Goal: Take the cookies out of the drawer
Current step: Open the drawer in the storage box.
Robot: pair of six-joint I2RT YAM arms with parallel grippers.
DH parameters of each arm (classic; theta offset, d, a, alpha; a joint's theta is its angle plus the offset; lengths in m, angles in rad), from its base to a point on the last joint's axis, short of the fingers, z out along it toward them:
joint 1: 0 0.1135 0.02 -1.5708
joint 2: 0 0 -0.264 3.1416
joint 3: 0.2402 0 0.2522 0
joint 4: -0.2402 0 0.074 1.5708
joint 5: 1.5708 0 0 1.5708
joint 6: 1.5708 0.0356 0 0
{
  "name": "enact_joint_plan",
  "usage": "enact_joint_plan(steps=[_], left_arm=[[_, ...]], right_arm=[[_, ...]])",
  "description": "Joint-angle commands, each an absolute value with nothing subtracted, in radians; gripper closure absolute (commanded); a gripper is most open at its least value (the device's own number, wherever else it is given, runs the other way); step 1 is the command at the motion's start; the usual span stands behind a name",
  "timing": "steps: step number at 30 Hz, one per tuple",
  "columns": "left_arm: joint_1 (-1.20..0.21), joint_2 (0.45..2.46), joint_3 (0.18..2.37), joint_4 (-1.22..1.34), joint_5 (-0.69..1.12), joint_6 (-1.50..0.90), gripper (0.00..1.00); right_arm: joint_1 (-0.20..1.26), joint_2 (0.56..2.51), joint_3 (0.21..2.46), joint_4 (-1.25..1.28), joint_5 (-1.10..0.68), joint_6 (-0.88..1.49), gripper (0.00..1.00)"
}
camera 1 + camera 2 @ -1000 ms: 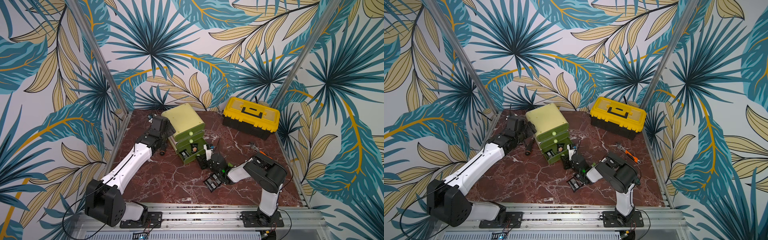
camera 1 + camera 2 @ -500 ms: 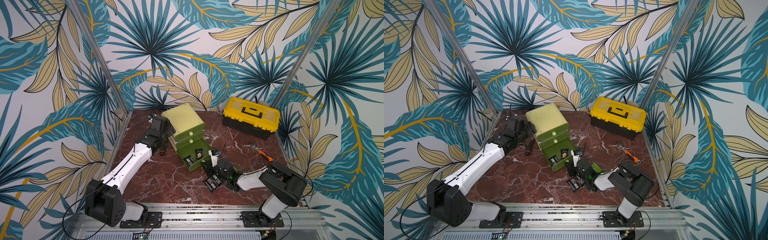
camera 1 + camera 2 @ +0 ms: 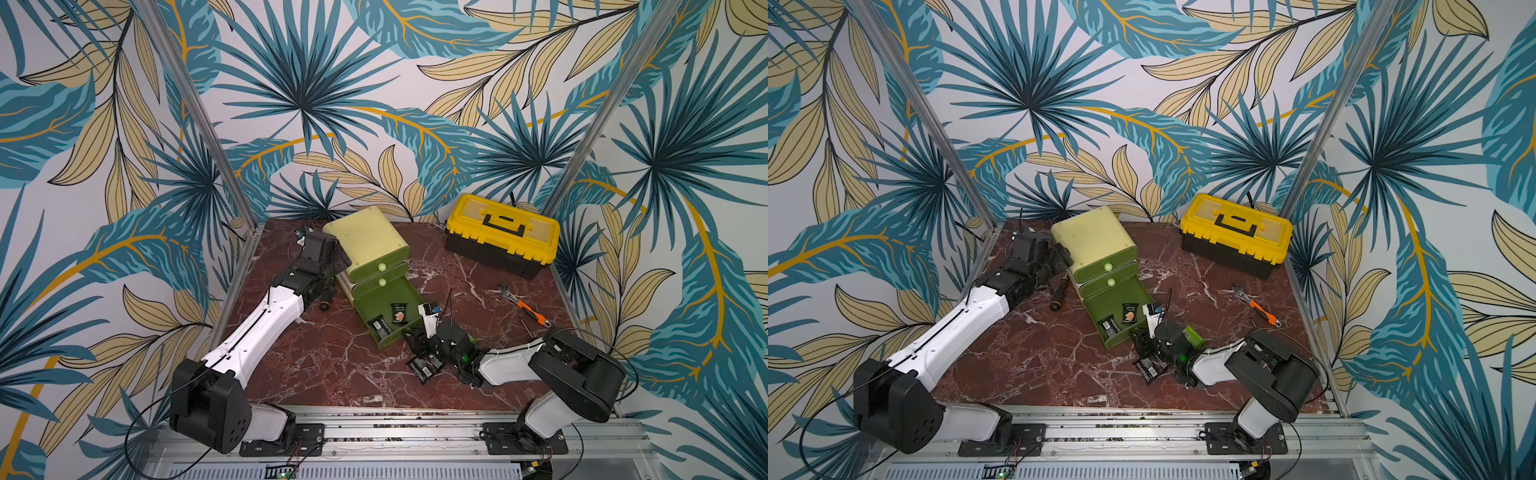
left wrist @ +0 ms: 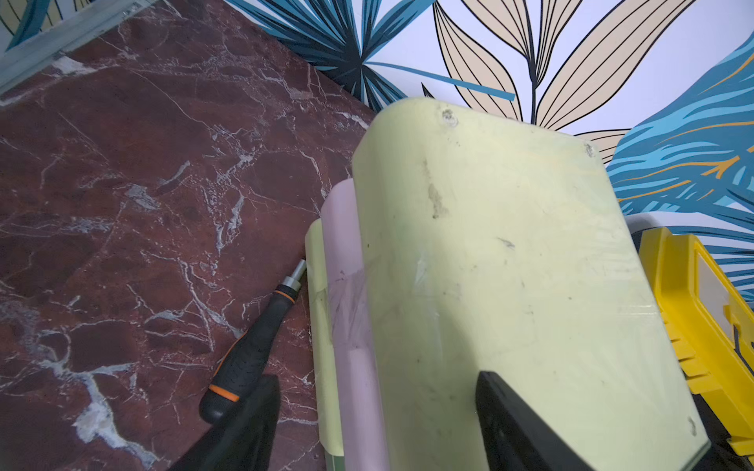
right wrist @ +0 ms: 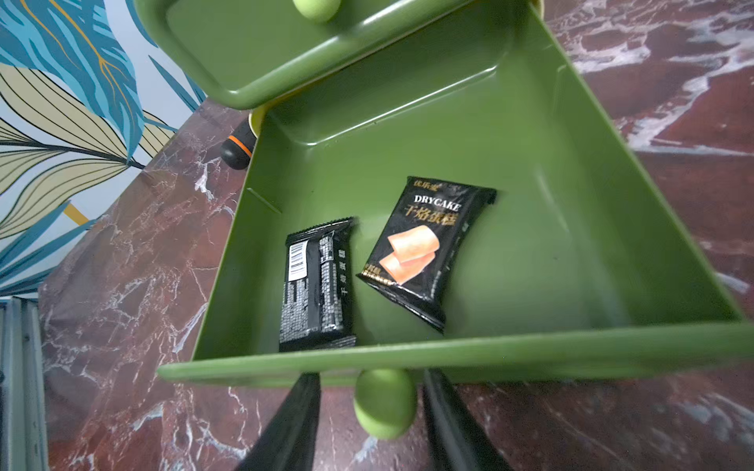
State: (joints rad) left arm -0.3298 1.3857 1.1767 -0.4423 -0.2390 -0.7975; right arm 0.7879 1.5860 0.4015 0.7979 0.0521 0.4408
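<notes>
1. A small pale-green cabinet (image 3: 365, 239) stands on a dark red marble table (image 3: 316, 365). Its bottom drawer (image 5: 449, 359) is pulled well out, so the inside is open from above.
2. Two black cookies lie flat in the drawer near its front wall. A barcode-up packet (image 5: 316, 285) and a picture-up packet (image 5: 424, 248) sit side by side, just apart. These are the ones left to take out.
3. Other cookies are already on the table. In a top view, black packets (image 3: 1147, 369) lie just in front of the drawer and a green packet (image 3: 1194, 336) sits beside the right wrist, probably set there to keep each trip short.
4. The right claw (image 5: 371, 377) sits low at the drawer front. Its fingers stand either side of the round knob (image 5: 383, 403) with a gap on each side, so it is released and holds nothing. To reach the cookies it would have to rise over the front wall.
5. The left claw (image 4: 377, 379) is at the cabinet's rear corner, spread wide. One finger lies over the pale wall and the other stands clear of it near a black screwdriver (image 4: 253, 346), so this claw is released too. It probably braces the cabinet against sliding.
6. A yellow toolbox (image 3: 500, 232) and an orange-handled wrench (image 3: 528, 309) lie well apart from the drawer, out of the way.
</notes>
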Motion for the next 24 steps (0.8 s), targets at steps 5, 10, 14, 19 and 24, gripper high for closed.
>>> enact_joint_plan(steps=[5,10,14,19,24], left_arm=[[-0.321,1.378,1.152,-0.478,-0.230,-0.793,0.20],[-0.321,1.376,1.152,-0.478,-0.227,-0.792,0.20],[-0.321,1.376,1.152,-0.477,-0.226,-0.791,0.20],[-0.320,1.373,1.150,-0.480,-0.238,-0.787,0.20],[-0.320,1.370,1.148,-0.487,-0.233,-0.784,0.20]], right_arm=[[0.793,1.388,0.402,0.548,0.129,0.424,0.44],[0.792,1.272,0.655,-0.006,0.180,0.413,0.43],[0.793,1.368,0.913,-0.365,0.235,0.416,0.42],[0.793,1.531,1.114,-0.467,0.236,0.442,0.40],[0.793,1.673,1.208,-0.451,0.211,0.509,0.37]])
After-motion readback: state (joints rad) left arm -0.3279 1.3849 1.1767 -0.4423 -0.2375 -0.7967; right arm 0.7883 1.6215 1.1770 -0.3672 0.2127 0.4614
